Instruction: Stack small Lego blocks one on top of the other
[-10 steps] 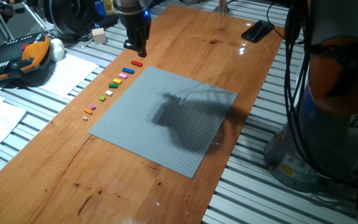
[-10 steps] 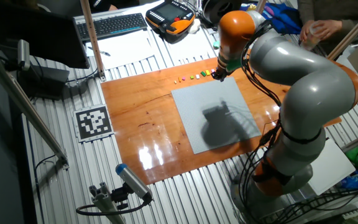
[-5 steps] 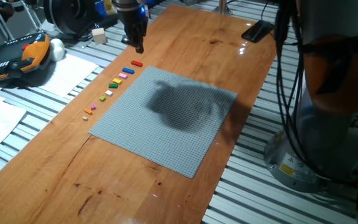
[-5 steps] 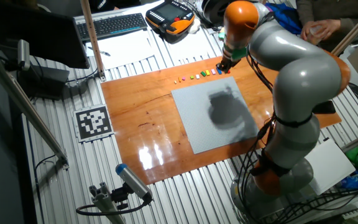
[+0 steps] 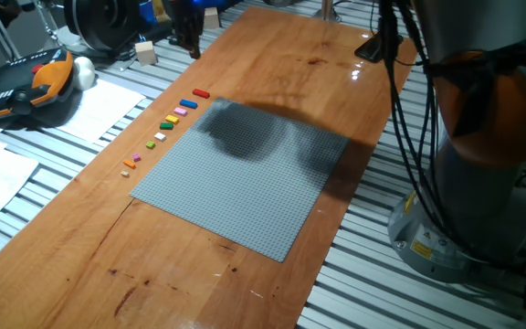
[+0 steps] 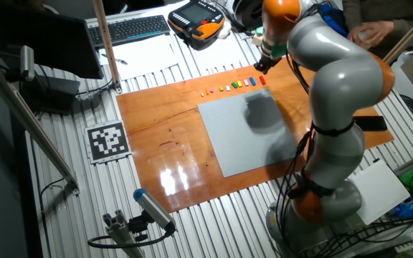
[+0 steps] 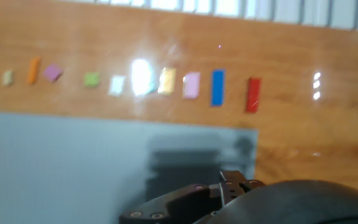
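Observation:
The small Lego blocks lie in a row on the wood along the far-left edge of the grey baseplate (image 5: 245,169). The red block (image 5: 200,92) is at the far end, followed by blue (image 5: 188,102), pink (image 5: 180,111), yellow (image 5: 173,117), green (image 5: 166,124), white (image 5: 160,136), lime green, magenta, orange and beige. No block sits on another. The hand view shows the red block (image 7: 252,94), the blue block (image 7: 217,88) and the rest from above. My gripper (image 5: 193,46) hangs above the table beyond the red block and holds nothing I can see. Its jaws are too dark to read.
A pale beige cube (image 5: 145,52) and an orange-and-black pendant (image 5: 26,87) lie left of the table by white papers. A black phone (image 5: 378,44) rests at the far right of the table. The arm's base (image 6: 321,201) stands beside the table.
My gripper has sunk a little and pulled back from just above the red block toward the table's far edge. The arm's shadow slid across the baseplate. The blocks have not moved.

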Controlling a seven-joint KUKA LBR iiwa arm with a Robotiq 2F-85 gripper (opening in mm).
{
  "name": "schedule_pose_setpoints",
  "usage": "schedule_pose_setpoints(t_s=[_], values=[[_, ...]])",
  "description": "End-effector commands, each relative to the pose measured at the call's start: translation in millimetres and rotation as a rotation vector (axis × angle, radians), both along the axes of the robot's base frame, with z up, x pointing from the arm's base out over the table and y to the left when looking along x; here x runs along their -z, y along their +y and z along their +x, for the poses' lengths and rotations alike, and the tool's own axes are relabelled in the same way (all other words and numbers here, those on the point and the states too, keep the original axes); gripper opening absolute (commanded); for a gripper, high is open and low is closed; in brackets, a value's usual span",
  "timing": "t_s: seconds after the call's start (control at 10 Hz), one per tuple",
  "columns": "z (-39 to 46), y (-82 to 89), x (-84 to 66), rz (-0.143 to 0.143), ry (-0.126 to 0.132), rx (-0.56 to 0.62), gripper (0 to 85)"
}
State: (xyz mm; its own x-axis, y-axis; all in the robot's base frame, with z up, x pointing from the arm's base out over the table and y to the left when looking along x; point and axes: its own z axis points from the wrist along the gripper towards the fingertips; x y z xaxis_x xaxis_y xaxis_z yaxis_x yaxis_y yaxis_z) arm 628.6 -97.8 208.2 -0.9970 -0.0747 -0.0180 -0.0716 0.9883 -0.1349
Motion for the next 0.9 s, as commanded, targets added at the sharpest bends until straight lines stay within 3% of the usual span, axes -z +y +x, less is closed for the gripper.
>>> schedule_pose_setpoints(t_s=[0.0,0.1,0.2,0.3,0.4,0.5,0.7,0.8], values=[[2.3,0.1,0.4,0.003,0.008,0.003,0.0],[2.3,0.1,0.4,0.002,0.012,0.010,0.0],[2.3,0.1,0.4,-0.022,0.003,0.020,0.0],[2.3,0.1,0.4,-0.024,-0.006,0.012,0.0],[2.3,0.1,0.4,-0.002,0.004,0.023,0.0],[2.3,0.1,0.4,-0.012,0.027,0.037,0.0],[2.3,0.1,0.4,-0.032,0.029,0.041,0.0],[2.3,0.1,0.4,-0.033,0.020,0.041,17.0]])
